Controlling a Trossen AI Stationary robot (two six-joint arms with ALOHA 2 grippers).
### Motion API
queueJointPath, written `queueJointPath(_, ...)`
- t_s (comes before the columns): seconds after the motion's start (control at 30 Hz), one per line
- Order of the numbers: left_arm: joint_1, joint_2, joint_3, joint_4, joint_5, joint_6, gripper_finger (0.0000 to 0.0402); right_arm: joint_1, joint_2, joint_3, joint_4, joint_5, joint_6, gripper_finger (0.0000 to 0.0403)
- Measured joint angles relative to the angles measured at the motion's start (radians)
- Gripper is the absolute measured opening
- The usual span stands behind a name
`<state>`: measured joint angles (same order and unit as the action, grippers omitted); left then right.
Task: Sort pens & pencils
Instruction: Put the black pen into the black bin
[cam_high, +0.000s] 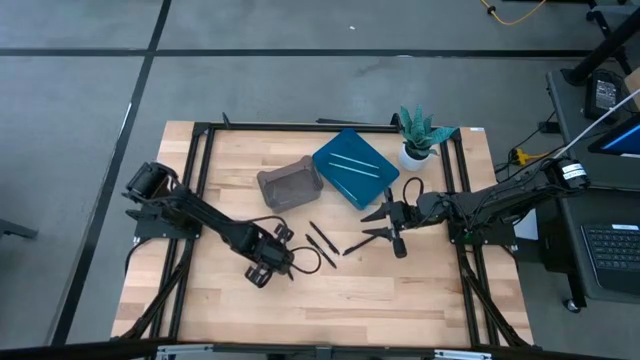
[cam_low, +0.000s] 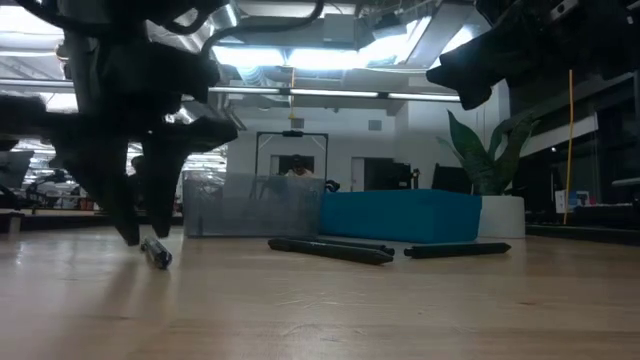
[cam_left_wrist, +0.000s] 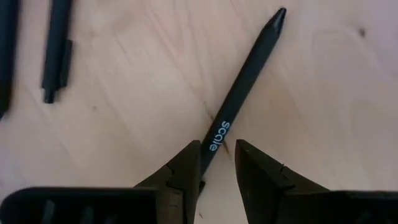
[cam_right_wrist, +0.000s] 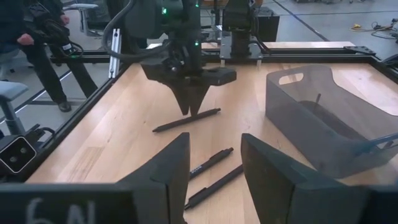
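Note:
Several black pens lie flat on the wooden table (cam_high: 400, 300): two side by side (cam_high: 322, 244), one nearer my right gripper (cam_high: 355, 247), and one at my left gripper (cam_left_wrist: 245, 74). Two light blue sticks (cam_high: 352, 166) lie on the blue tray (cam_high: 340, 180). My left gripper (cam_high: 283, 262) points down at the table, narrowly open, with its fingers on either side of the rear end of the black pen printed "scale". It also shows in the low view (cam_low: 145, 238). My right gripper (cam_right_wrist: 214, 168) hangs open and empty above the table, right of the pens. My left gripper comes from above, pointing down, with its fingers across the rear end of the black pen (cam_left_wrist: 211, 144). One fingertip (cam_left_wrist: 186, 165) lies close against the pen's side, and a gap shows beside the other. I cannot tell whether it touches. The pen lies flat on the table.
A grey see-through bin (cam_high: 290, 185) stands at the back centre with the blue tray to its right. A potted plant (cam_high: 418, 135) stands at the back right. A black frame (cam_high: 200, 130) runs around the table. A person (cam_right_wrist: 37, 43) stands beyond the table's front edge.

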<state>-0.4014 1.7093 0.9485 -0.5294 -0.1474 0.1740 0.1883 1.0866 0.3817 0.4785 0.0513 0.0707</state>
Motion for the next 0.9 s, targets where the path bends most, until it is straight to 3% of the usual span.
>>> queueJointPath(0.47,0.031,0.071,0.005,0.01,0.061,0.041,0.0092,0.0,0.0,0.0,-0.013,-0.002,-0.001,0.0145)
queueJointPath(0.7,0.032,0.072,0.003,0.01,0.068,0.012,0.0023,0.0,0.0,0.0,-0.025,-0.002,-0.001,0.0145)
queueJointPath(0.9,0.034,0.072,0.002,0.013,0.063,-0.04,0.0019,0.001,0.0,0.0,-0.036,-0.002,0.0,0.0145)
